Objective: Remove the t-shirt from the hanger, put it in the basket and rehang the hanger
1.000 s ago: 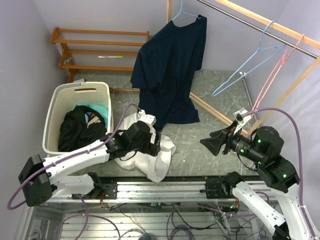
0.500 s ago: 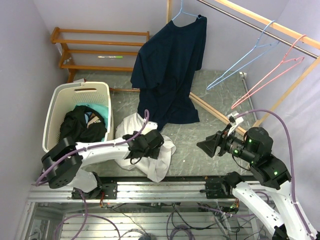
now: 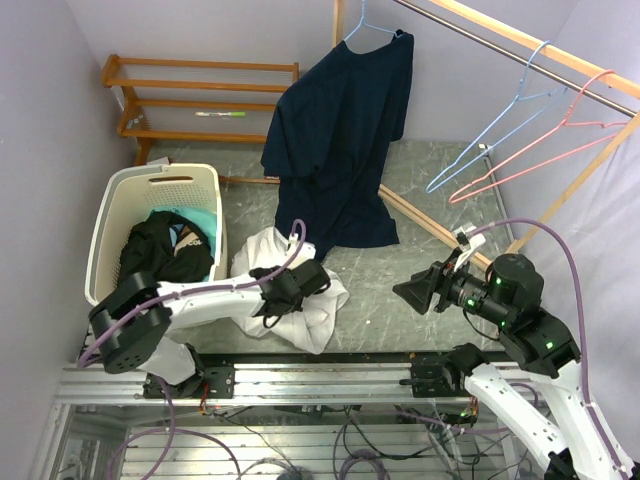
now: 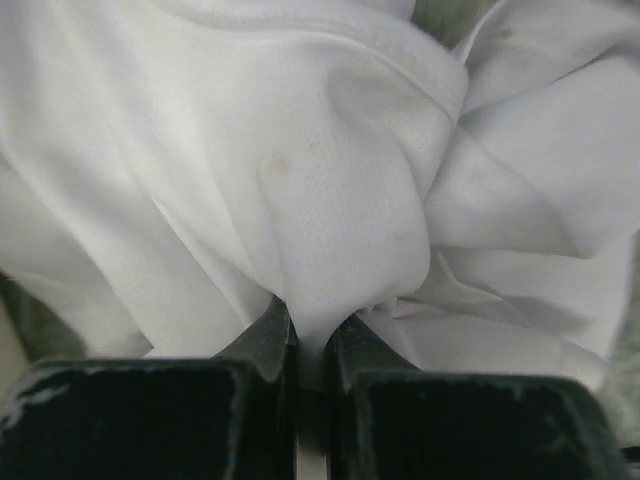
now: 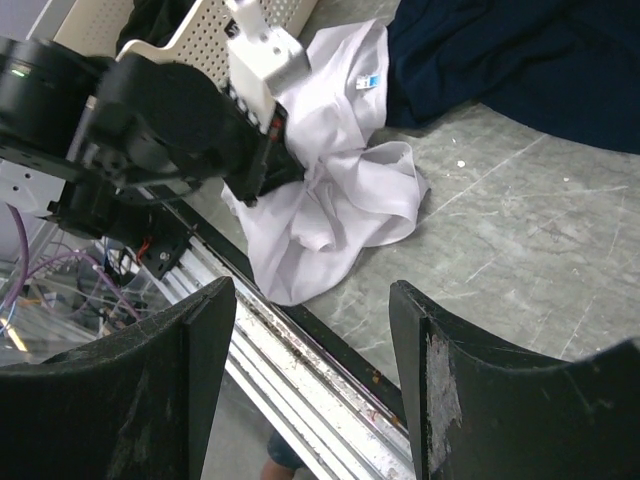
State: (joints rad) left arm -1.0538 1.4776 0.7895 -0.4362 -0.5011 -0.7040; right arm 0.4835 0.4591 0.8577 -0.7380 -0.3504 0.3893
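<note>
A navy t-shirt [image 3: 340,130] hangs from a light blue hanger [image 3: 362,25] on the rail at the back, its hem resting on the floor; its edge also shows in the right wrist view [image 5: 520,50]. A crumpled white t-shirt [image 3: 322,318] lies on the floor near the front edge. My left gripper [image 3: 310,295] is down in that cloth, shut on a pinched fold of the white t-shirt [image 4: 330,180], with the jaws [image 4: 312,335] nearly together. My right gripper [image 3: 405,290] hovers open to the right, holding nothing, and looks toward the white t-shirt [image 5: 340,190].
A white laundry basket [image 3: 110,230] with dark and teal clothes stands at the left. Empty light blue [image 3: 500,130] and pink [image 3: 540,140] hangers hang on the rail [image 3: 520,45] at the right. A wooden rack [image 3: 200,100] is at the back left. The metal frame [image 5: 330,350] runs along the near edge.
My left gripper dropped onto the white t-shirt and closed on a fold. The two empty hangers swayed in place, and my right gripper shifted slightly left.
</note>
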